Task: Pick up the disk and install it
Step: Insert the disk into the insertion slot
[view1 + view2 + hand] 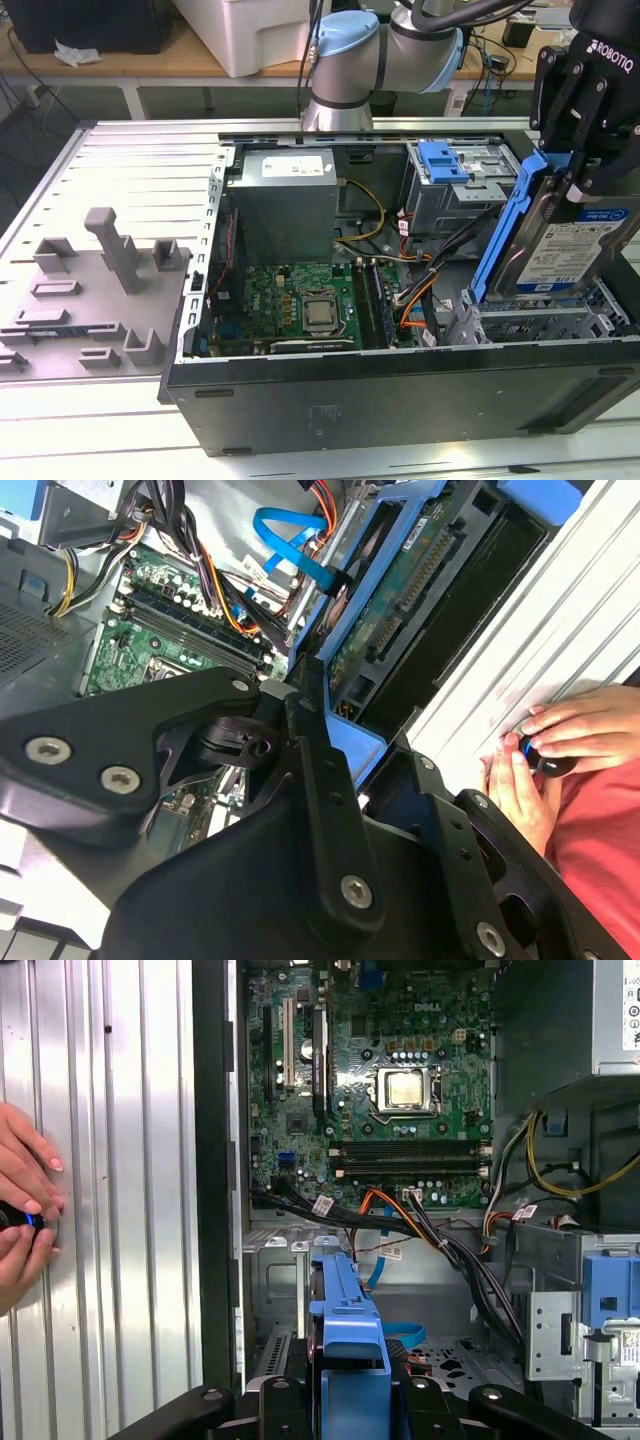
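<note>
Silver arm w/ blue joint caps; black end effector w/ silver screws.

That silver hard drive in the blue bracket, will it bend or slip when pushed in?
The flat silver metal hard drive looks rigid and fairly heavy, so bending seems unlikely. Its thin blue plastic bracket may flex slightly. Gripped at one edge by the black gripper, it could pivot.

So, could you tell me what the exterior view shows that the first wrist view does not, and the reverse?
Exterior view: the gripper clamping the disk by its top edge, label visible, and a grey moulded tray beside the case. First wrist view: a person's hands over the ribbed table. Both: the motherboard and the disk's blue bracket.
</note>
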Available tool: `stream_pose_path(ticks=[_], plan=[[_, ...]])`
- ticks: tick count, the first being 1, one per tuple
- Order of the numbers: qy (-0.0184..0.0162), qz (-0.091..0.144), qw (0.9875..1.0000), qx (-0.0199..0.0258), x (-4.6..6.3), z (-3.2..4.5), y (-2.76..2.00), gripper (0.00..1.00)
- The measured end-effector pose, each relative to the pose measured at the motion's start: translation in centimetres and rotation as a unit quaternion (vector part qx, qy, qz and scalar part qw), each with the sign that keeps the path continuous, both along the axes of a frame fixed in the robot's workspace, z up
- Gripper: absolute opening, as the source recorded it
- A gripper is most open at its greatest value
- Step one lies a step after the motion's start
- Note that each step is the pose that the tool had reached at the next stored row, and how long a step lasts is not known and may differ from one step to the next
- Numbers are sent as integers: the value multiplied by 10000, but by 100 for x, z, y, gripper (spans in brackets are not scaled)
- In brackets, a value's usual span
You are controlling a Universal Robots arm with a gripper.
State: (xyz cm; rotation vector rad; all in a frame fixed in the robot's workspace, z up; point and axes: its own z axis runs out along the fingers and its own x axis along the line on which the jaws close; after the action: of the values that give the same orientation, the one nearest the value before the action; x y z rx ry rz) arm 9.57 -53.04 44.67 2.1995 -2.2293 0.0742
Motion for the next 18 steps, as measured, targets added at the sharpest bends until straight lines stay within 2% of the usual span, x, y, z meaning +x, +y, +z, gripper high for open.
stream_pose_path(ticks=[18], plan=[[-2,0,10000,0,-3,32,-11,36]])
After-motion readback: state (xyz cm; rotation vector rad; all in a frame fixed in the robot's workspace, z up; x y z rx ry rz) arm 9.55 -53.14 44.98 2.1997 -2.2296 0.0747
